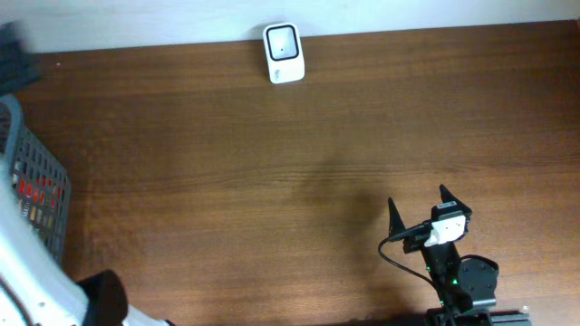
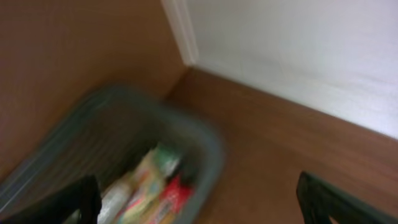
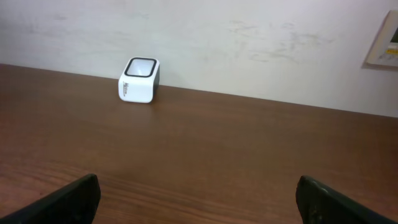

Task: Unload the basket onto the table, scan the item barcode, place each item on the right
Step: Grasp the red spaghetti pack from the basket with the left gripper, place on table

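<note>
Right tool [image 1: 418, 196] (agape) far from scanner [image 1: 284, 52]

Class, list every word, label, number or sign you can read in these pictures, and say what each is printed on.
No text here can be read.
Scanner: a small dark marking on its side, too small to read.
Packets in the basket: coloured print, too blurred to read.
Picture on the wall: cut off at the edge, too small to read.

shop-checkout setup: white barcode scanner [image 1: 284, 52] on a wooden table [image 1: 272, 181], grey basket [image 1: 45, 195] of packaged goods [image 2: 152, 183]
</note>
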Available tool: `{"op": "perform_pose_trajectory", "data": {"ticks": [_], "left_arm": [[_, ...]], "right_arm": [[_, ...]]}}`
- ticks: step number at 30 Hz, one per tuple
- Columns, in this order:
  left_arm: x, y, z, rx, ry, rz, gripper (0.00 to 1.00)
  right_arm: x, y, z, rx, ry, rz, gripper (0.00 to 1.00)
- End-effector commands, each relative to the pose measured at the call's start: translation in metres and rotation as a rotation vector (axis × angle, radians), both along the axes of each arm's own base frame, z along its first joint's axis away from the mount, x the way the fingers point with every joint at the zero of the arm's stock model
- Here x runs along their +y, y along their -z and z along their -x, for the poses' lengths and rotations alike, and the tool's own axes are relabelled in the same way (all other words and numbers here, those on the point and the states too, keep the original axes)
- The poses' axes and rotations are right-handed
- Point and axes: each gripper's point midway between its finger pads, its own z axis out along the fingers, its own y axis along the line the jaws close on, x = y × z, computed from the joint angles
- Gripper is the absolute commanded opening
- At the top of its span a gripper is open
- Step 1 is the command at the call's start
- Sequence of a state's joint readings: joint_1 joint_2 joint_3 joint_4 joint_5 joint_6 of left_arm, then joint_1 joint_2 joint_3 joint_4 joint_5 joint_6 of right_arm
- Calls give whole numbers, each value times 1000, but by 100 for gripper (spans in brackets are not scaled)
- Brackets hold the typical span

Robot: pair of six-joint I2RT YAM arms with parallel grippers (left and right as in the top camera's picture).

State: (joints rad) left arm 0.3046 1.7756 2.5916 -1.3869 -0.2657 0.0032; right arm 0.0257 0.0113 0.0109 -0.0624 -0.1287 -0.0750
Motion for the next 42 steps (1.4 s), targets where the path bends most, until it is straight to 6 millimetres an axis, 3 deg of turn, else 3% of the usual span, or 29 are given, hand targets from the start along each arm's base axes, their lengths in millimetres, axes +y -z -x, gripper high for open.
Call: {"op": "perform_pose_trajectory", "data": {"ticks": [1,2,4,5,6,8,13,17,21,24,25,27,28,30,32,34,37,38,39,40,42], "left_arm": [[93,52,71,44,-468,239,99],[114,77,83,107,-532,279,99],[134,123,92,209,-577,345,99],[138,160,91,292,-557,392,99],[141,178,94,325,-563,418,99],[140,222,83,348,-418,531,100],[162,269,97,403,-291,516,98],[165,341,97,527,-150,467,87],[162,414,100,669,-10,486,96],[159,450,103,725,22,531,100],[156,461,104,749,45,543,93],[158,466,104,752,44,543,50],[163,466,106,766,27,519,20],[169,463,107,777,12,500,5],[172,451,103,756,-2,499,0],[177,422,87,676,-30,515,0],[193,317,62,510,-84,441,0],[198,263,55,421,-104,373,0],[191,197,46,293,-67,285,0],[182,154,43,209,-37,227,0],[145,70,49,53,33,98,0]], "right_arm": [[-3,2,0,4,13,-3,99],[-3,2,0,4,13,-3,98],[-3,2,0,4,14,-3,99],[-3,2,0,4,13,-3,99],[-3,2,0,4,13,-3,99],[-3,2,0,4,13,-3,99],[-3,2,0,4,13,-3,98],[-3,2,0,4,13,-3,99],[-3,2,0,4,13,-3,99],[-3,2,0,4,13,-3,99],[-3,2,0,4,13,-3,99],[-3,2,0,4,13,-3,99],[-3,2,0,4,13,-3,99],[-3,2,0,4,13,-3,99],[-3,2,0,4,13,-3,99],[-3,2,0,4,13,-3,99],[-3,2,0,4,13,-3,99],[-3,2,0,4,13,-3,99],[-3,2,0,4,13,-3,99],[-3,2,0,4,13,-3,99],[-3,2,0,4,13,-3,99]]}}
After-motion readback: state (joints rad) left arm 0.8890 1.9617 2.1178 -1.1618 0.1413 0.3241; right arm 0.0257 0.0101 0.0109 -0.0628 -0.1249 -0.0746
